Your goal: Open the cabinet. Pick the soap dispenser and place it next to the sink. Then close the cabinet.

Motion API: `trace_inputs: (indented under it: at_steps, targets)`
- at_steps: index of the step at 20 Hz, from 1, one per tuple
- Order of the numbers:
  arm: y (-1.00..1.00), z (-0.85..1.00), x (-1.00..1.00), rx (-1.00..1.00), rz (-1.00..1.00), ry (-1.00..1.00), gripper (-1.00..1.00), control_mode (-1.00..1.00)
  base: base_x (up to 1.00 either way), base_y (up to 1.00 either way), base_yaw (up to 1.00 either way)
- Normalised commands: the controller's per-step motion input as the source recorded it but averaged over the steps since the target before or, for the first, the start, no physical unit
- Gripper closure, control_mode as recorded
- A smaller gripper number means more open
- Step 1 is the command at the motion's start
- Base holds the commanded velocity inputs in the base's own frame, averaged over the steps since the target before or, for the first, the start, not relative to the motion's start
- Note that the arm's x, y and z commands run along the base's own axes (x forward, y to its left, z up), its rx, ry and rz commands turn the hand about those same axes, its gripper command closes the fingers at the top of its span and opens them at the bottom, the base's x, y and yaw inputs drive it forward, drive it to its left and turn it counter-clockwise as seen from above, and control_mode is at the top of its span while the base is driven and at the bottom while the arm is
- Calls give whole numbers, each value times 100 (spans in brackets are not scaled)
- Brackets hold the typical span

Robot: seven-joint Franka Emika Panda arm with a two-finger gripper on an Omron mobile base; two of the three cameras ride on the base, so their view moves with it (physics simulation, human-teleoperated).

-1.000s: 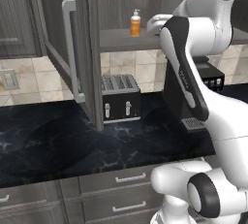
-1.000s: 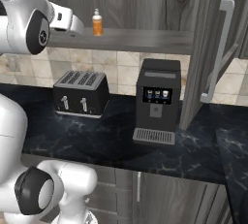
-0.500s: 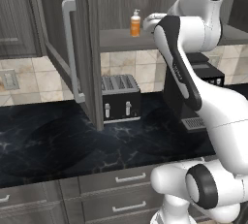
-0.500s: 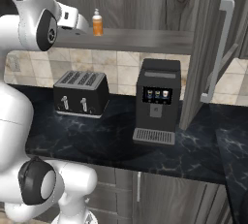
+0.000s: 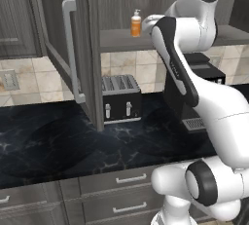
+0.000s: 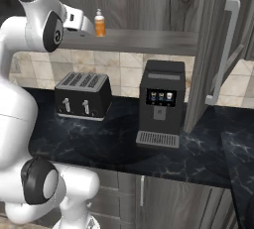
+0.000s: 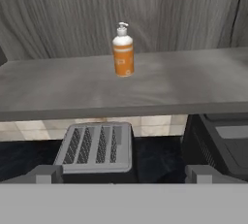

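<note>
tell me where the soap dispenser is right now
The soap dispenser stands upright on the open cabinet's shelf, above the toaster, with the open gripper facing it.

cabinet [image 5: 121, 5] doors swung wide, front of shelf [image 7: 193, 85] unblocked. soap dispenser [image 7: 123, 51] stands alone upper centre of hand view, bare shelf on both sides and in front, back wall close behind it. gripper [image 7: 123, 173] fingers spread wide, short of the shelf edge, nothing between it and the bottle. left door [image 5: 73, 58] juts out at left centre of left base view. below shelf: toaster [image 6: 82, 95] and coffee machine [image 6: 161, 103] take up the counter [image 6: 114, 143].
</note>
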Motion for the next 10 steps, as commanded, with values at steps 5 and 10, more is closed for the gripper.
trace_inputs:
  at_steps: [5,10]
  targets:
    - [0,-3,30,0,0,0,-100,-100,0,0,0]
    - [0,-1,33,0,0,0,-100,-100,0,0,0]
